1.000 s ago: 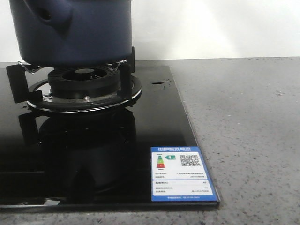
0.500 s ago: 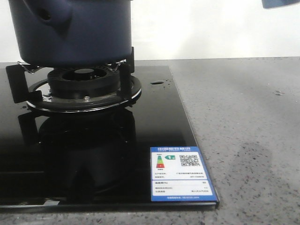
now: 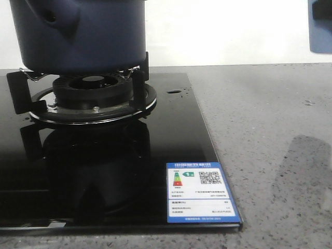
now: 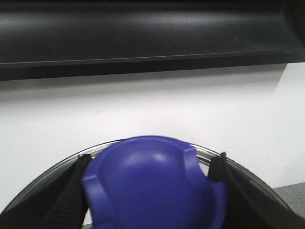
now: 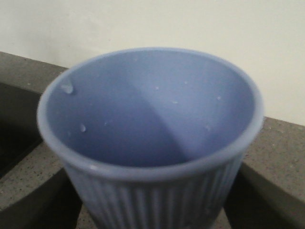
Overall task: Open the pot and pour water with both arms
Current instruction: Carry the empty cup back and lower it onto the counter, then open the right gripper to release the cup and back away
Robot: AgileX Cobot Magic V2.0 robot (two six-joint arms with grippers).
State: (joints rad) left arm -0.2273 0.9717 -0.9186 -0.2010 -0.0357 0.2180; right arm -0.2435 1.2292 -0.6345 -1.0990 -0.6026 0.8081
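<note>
The dark navy pot [image 3: 78, 33] sits on the gas burner [image 3: 93, 96] at the far left of the front view; its top is cut off by the frame. In the left wrist view my left gripper [image 4: 151, 163] is shut on the blue knob [image 4: 152, 191] of the pot's lid, whose metal rim [image 4: 45, 172] curves behind the black fingers [image 4: 71, 195]. In the right wrist view my right gripper [image 5: 150, 207] is shut on a light-blue ribbed cup [image 5: 152, 119], upright, with droplets on its inner wall. An edge of that cup [image 3: 321, 26] shows at the front view's top right.
A black glass hob [image 3: 171, 135] with an energy label [image 3: 201, 192] covers the left of the grey speckled counter [image 3: 270, 129]. A shadow lies on the counter at the right. A white wall stands behind, with a dark hood [image 4: 143, 33] above it.
The cup has come down into the front view's top right corner, and a shadow has appeared on the counter below it. The pot has not moved.
</note>
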